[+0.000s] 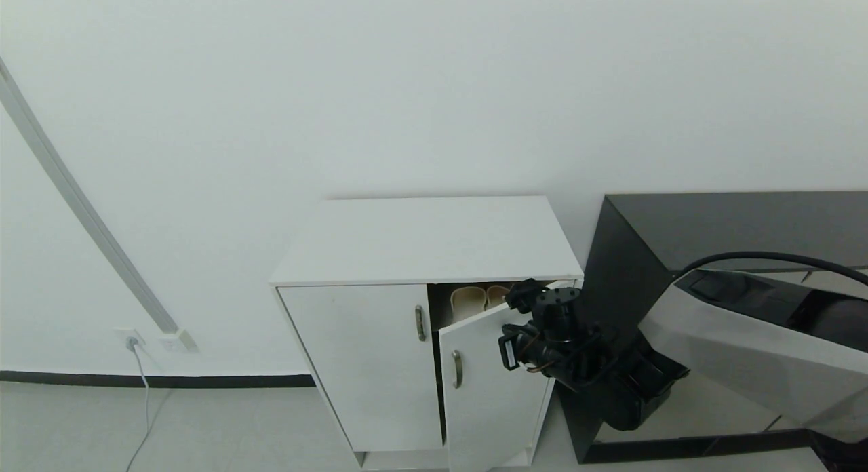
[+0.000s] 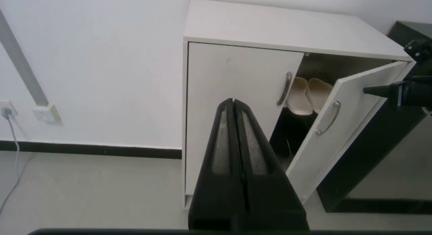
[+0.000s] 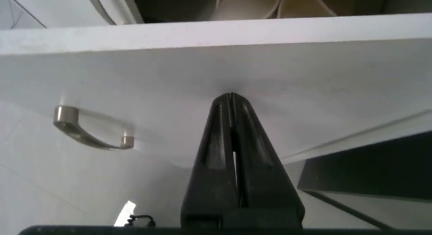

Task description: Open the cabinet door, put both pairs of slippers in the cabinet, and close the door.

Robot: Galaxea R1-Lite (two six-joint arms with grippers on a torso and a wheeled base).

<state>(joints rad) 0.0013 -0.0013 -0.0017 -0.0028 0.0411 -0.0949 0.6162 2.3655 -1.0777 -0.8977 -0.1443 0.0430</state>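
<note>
Bottom centre of the head view: the white cabinet [image 1: 427, 241] stands with its left door [image 1: 359, 363] shut and its right door [image 1: 488, 390] ajar, a pair of pale slippers [image 1: 469, 301] showing high inside it. The right pincer [image 3: 231, 100], closed and empty, rests its tips on the ajar door's outer face near the top edge; the left pincer [image 2: 233, 103], closed on nothing, hangs before the cabinet
</note>
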